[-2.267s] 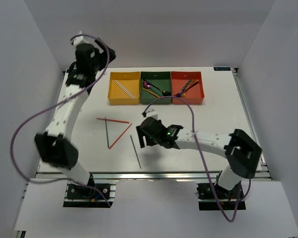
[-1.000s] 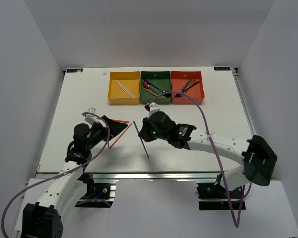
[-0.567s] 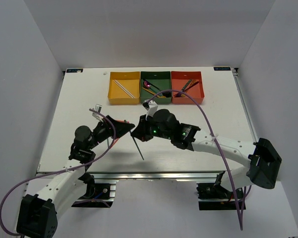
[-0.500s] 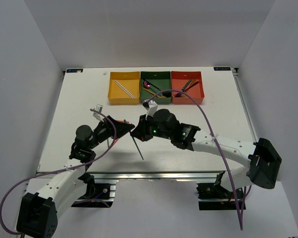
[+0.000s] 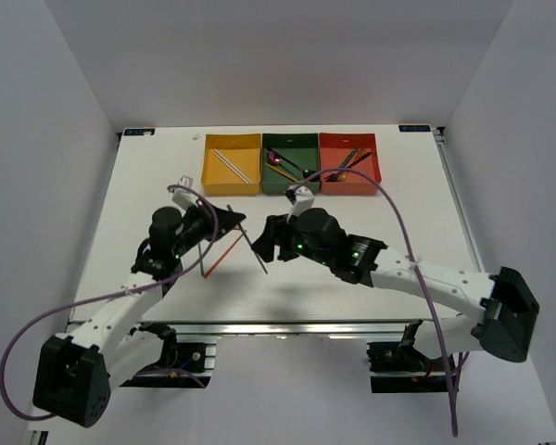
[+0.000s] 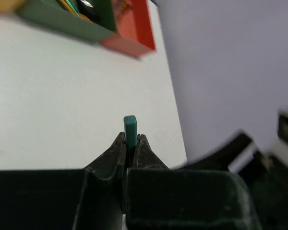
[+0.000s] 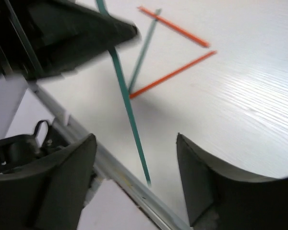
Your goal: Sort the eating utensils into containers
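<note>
Firmly pinched at one end, the grey-green chopstick (image 6: pixel 130 128) sits between the clenched fingers of the left gripper (image 6: pixel 129 143), over the white table (image 5: pixel 398 222), and its free end points toward the near edge. Just beside it, the right gripper (image 7: pixel 134 141) is spread wide and grasps nothing. Two orange-red chopsticks (image 7: pixel 175 27) and a second grey-green chopstick (image 7: pixel 143 52) lie on the table nearby. The yellow-orange tray (image 5: pixel 209 167), dark green tray (image 5: pixel 267 153) and red-orange tray (image 5: pixel 374 167) stand in a row at the far side.
</note>
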Robot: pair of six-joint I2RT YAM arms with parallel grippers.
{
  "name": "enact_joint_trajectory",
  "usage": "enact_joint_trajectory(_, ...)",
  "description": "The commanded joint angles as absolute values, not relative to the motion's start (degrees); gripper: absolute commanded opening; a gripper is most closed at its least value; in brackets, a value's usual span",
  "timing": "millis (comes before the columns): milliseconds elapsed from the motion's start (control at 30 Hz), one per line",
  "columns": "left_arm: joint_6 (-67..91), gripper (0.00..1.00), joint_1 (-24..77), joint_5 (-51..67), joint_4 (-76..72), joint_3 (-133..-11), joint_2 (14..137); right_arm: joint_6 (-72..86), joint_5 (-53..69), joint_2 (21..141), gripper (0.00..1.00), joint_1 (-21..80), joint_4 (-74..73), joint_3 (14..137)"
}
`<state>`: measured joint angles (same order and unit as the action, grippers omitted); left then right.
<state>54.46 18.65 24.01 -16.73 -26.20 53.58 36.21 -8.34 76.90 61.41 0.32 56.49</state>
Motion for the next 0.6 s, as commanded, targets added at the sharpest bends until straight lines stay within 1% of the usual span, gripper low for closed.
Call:
enact_joint_trajectory(0,50.4,0.0,18.5,5.0,0.8,-36.5,61.1,38.5,-21.9,68.6,0.74,59.8,-7.1,53.0)
enact_joint_trajectory(33,49.8,0.0,18.3,2.2,2.4,-41.8,63.9,38.9,-23.5,67.1,0.79,59.5,-8.3,52.0)
enact_joint_trajectory(67,48.4,0.0,18.0,-2.8,3.4,-44.8,66.6,38.8,-25.1,63.6,0.8,58.7,-9.1,51.1)
enact_joint_trajectory(100,47.5,0.0,17.8,-5.2,5.6,-48.1,69.8,38.7,-25.5,61.8,0.8,58.4,-10.2,50.0)
enact_joint_trajectory(133,46.6,0.0,17.1,-7.3,6.3,-51.6,76.2,38.5,-25.8,60.1,0.83,58.2,-10.6,48.2)
enact_joint_trajectory(167,44.7,0.0,16.5,-8.6,7.1,-59.1,79.8,38.3,-26.6,56.9,0.84,57.9,-11.1,47.2)
enact_joint_trajectory(200,44.0,0.0,15.8,-10.2,9.3,-63.1,83.4,37.8,-27.1,55.3,0.84,57.7,-12.2,46.5)
enact_joint_trajectory(233,43.6,0.0,14.2,-10.0,9.7,-66.8,90.0,37.7,-27.9,53.9,0.86,57.4,-12.9,45.3)
enact_joint_trajectory(267,43.6,0.0,13.2,-9.6,9.9,-73.2,93.2,37.6,-28.6,51.4,0.88,57.3,-13.6,44.8)
enact_joint_trajectory(333,43.2,0.0,11.4,-8.1,9.2,-79.4,99.0,37.4,-29.6,49.2,0.89,57.1,-15.7,43.9)
enact_joint_trajectory(367,42.1,0.0,11.0,-7.7,9.1,-82.6,104.7,37.0,-29.7,47.5,0.89,57.0,-16.1,43.2)
enact_joint_trajectory(400,41.3,0.0,10.5,-7.3,9.7,-89.6,107.6,36.6,-29.6,46.7,0.89,57.0,-16.3,42.8)
enact_joint_trajectory(433,40.4,0.0,10.3,-6.5,10.3,-93.3,110.5,36.5,-29.6,46.1,0.89,57.0,-16.5,42.5)
enact_joint_trajectory(467,38.6,0.0,10.2,-6.0,11.0,-97.0,115.9,36.3,-29.4,44.8,0.89,56.9,-16.9,41.9)
enact_joint_trajectory(500,38.2,0.0,10.2,-5.7,12.6,-103.1,118.3,36.2,-29.4,44.5,0.89,56.8,-17.1,41.7)
enact_joint_trajectory(533,37.9,0.0,10.0,-3.8,12.7,-105.6,120.5,35.9,-29.1,44.0,0.89,56.8,-17.2,41.5)
enact_joint_trajectory(567,37.6,0.04,10.0,-2.7,13.4,-107.9,124.3,35.7,-29.0,43.5,0.89,56.7,-17.3,41.1)
